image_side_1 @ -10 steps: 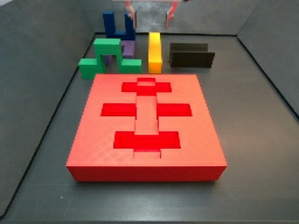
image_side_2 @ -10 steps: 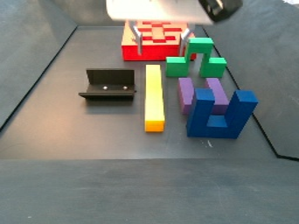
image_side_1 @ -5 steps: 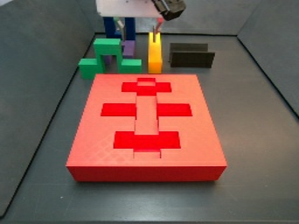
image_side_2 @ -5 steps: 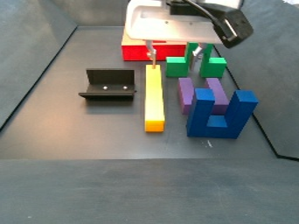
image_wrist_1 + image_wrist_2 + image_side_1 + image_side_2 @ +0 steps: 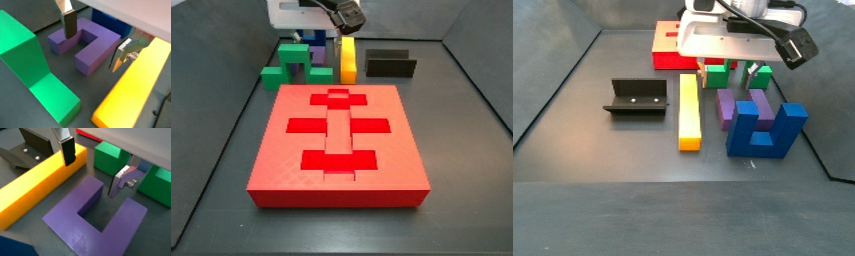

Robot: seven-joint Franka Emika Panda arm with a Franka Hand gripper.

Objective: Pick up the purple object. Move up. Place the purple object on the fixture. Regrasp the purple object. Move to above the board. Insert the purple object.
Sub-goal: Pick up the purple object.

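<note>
pincer open — over purple object | dark floor

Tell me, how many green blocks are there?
1 that I can see: the green block sits beside the purple object, near the board, close to the open tool. More may hide behind the arm.

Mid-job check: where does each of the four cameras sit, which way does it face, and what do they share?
Wrist views: both look down past the fingers onto the purple object.
Side view: from the board's near end toward the hand.
Side view: from the opposite end, fixture left, hand over the blocks.
Shared: the yellow bar.
</note>
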